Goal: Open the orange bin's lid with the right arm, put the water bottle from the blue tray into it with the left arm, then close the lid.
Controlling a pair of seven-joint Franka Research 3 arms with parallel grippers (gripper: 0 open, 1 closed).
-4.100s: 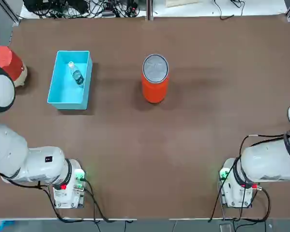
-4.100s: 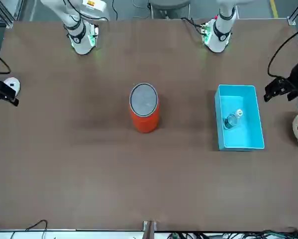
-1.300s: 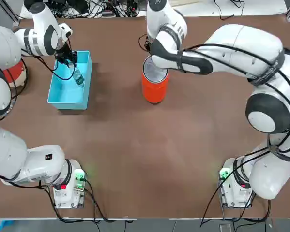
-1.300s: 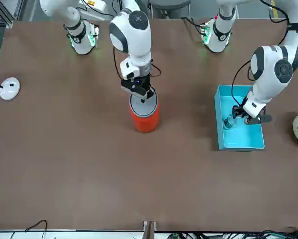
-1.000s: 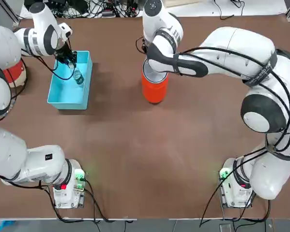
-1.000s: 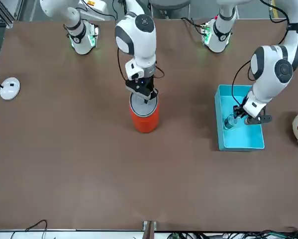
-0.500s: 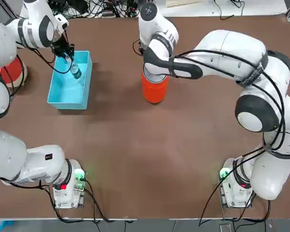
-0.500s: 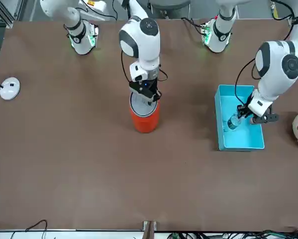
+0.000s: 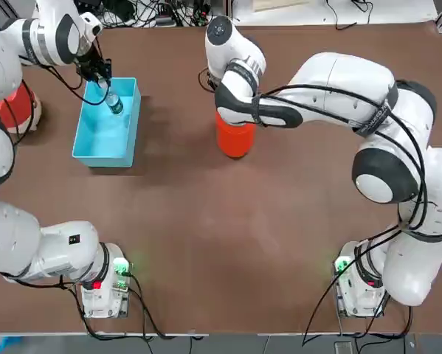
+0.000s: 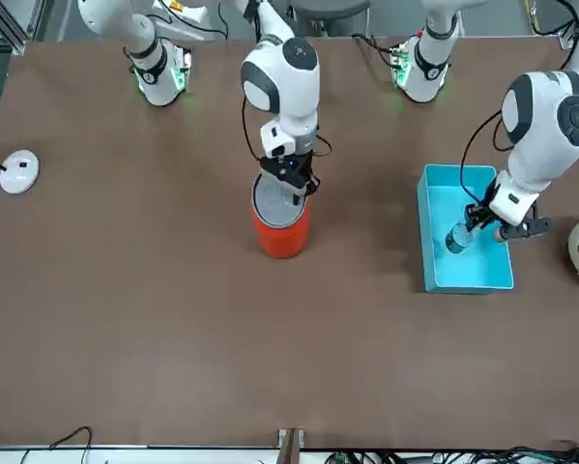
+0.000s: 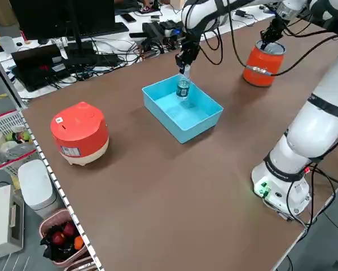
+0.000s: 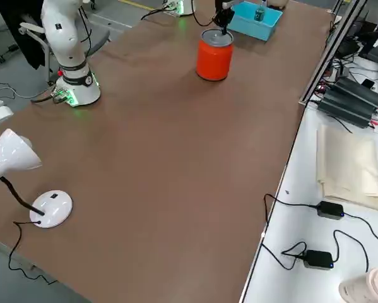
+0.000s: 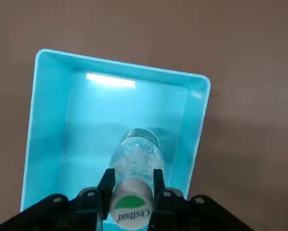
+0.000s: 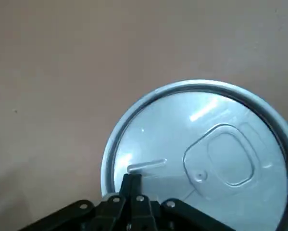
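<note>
1. While the left claw (image 13: pixel 131 202) grips the water bottle (image 13: pixel 134 163) by its cap, upright over the blue tray (image 13: pixel 47 120).
2. Right claw (image 14: pixel 132 185), fingers pinched together, touches the lid (image 14: pixel 216 144) edge atop the orange bin (image 10: pixel 281 237).

Even, bright overhead light leaves only soft short shadows on the brown table (image 9: pixel 206 221), while a white glare streak marks the blue tray (image 13: pixel 110 81) floor and the lid (image 14: pixel 201 113), both sharply focused.

Left gripper (image 10: pixel 475 225) holds water bottle (image 10: pixel 457 237) (over blue tray (image 10: pixel 487 281)).
</note>
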